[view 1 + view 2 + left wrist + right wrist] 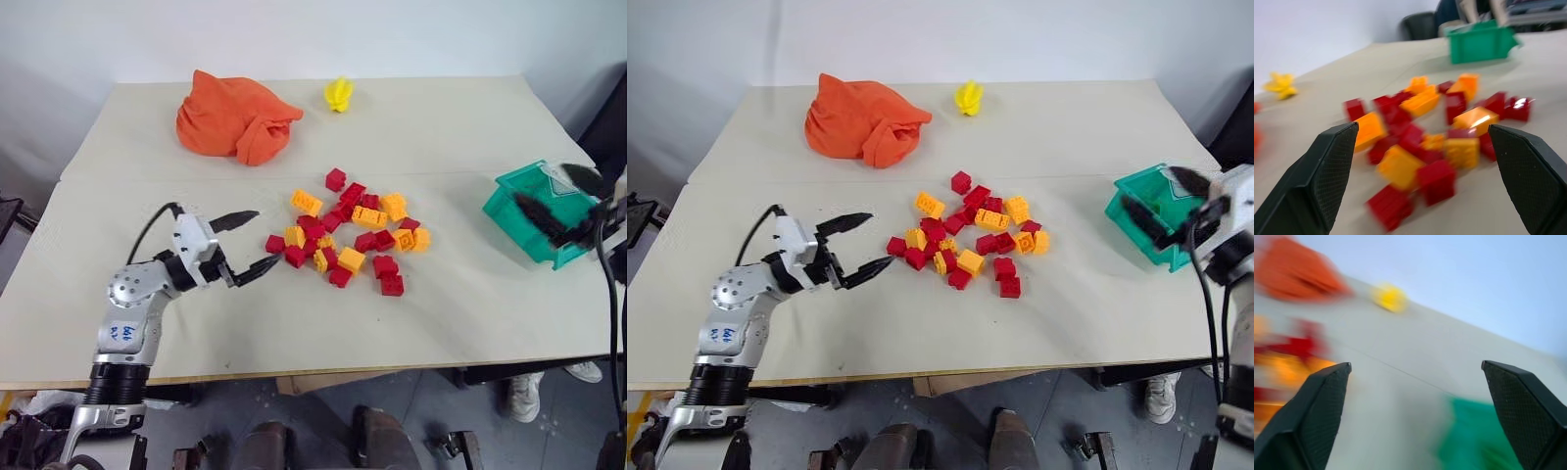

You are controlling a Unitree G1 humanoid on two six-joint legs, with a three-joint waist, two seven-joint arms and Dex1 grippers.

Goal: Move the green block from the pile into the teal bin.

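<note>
We found the teal bin (1144, 220) at the right edge of the table (823, 323), its open top facing up and its sloped front turned toward the table's near edge. We could not make out what lay inside it: the right gripper (1166, 201) hung directly over and in front of the opening, and its dark fingers (539, 217) covered much of the interior. We saw no green block anywhere among the bricks or on the bare table, so we could not tell where it was; if it sat in the bin, the gripper hid it.

The right gripper's two fingers stood spread wide apart, and in the right wrist view nothing lay between them. The left gripper (247, 245) was also spread wide and empty, held low over the table just to the left of the pile, pointing at the bricks without touching them.

The pile itself was a loose cluster of red and yellow-orange studded bricks in the middle of the table, well apart from the bin. Farther back we saw a crumpled orange cloth (235, 119) and, to its right, a small yellow object (339, 94), both clear of the pile and the bin.
</note>
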